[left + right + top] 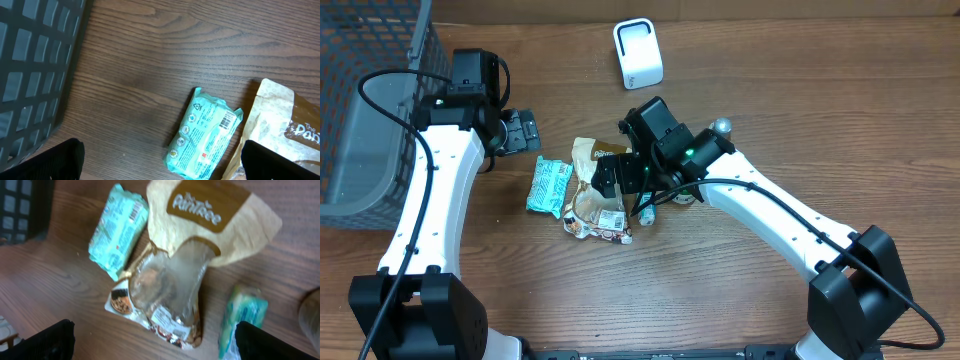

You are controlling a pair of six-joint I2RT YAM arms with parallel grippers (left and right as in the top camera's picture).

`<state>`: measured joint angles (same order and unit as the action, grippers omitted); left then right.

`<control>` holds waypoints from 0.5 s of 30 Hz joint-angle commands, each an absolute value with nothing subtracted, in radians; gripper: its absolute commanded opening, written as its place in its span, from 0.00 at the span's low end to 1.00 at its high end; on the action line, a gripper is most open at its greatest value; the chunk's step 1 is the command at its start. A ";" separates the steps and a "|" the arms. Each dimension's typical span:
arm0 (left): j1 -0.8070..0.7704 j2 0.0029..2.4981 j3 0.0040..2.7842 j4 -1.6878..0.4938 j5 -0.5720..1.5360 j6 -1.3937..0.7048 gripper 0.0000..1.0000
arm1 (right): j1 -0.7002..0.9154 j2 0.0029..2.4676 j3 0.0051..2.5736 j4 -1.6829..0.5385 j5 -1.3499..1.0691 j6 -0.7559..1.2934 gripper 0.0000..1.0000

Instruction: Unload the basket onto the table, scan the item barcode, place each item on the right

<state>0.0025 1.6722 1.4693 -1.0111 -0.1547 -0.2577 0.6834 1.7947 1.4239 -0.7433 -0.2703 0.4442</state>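
Observation:
Several packaged items lie mid-table: a teal packet (550,187) (207,135) (117,230) with a barcode facing up, a tan snack bag (592,153) (215,220) (285,120) with a clear window and a small green pack (242,317). A white scanner (638,53) stands upright at the back. My right gripper (617,178) (160,345) hovers open above the snack bag, holding nothing. To the upper left of the teal packet, my left gripper (520,130) (162,165) is open and empty.
A grey mesh basket (370,110) (35,65) fills the left side, close to the left arm. A small round metallic object (722,127) sits beside the right arm. Bare wood lies along the table's front.

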 commanded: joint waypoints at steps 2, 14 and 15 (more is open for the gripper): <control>0.006 1.674 1.488 -1.014 -0.164 -0.243 0.99 | 0.686 1.796 1.420 -0.706 -0.218 0.489 1.00; 0.006 1.674 1.488 -1.014 -0.164 -0.243 1.00 | 0.686 1.844 1.420 -0.629 -0.105 0.528 0.89; 0.006 1.674 1.488 -1.014 -0.164 -0.243 1.00 | 0.686 1.854 1.420 -0.628 -0.105 0.528 0.87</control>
<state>0.0025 1.6722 1.4693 -1.0111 -0.1547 -0.2577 0.6834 1.8122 1.4239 -0.6369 -0.1303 0.5205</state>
